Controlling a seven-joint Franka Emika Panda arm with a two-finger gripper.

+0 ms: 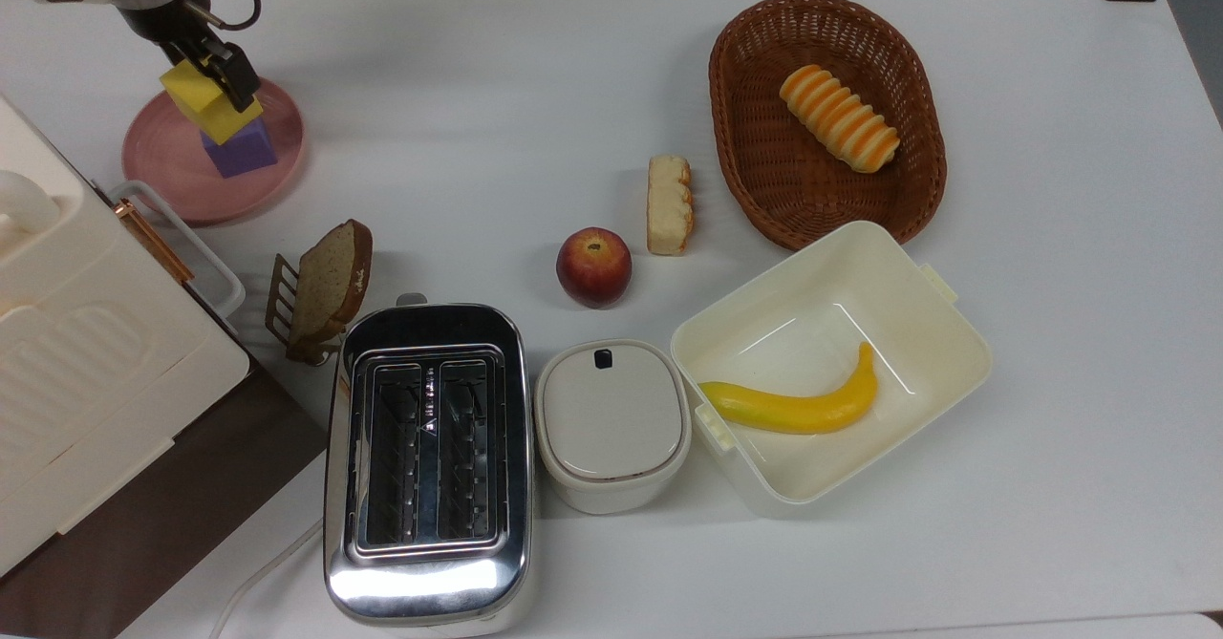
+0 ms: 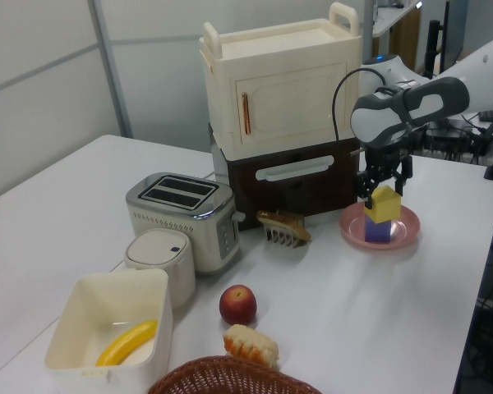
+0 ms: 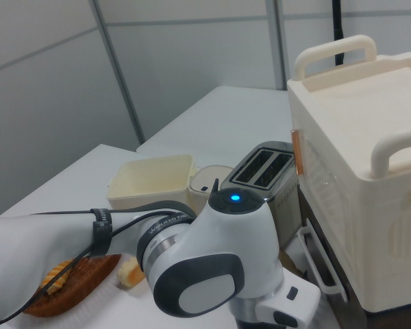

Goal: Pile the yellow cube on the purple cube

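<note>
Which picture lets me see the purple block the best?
The top view: the purple cube sits on the pink plate, with its side clear under the yellow cube being released by the gripper. In the left view the purple cube is small and far off. In the right view the robot arm is in front.

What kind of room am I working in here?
Likely a lab bench dressed as a kitchen: a toaster, a bread basket and a robot arm on a white table, partition walls behind.

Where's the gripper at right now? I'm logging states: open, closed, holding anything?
Gripper: opening, letting go of the yellow cube, above the purple cube.
</note>
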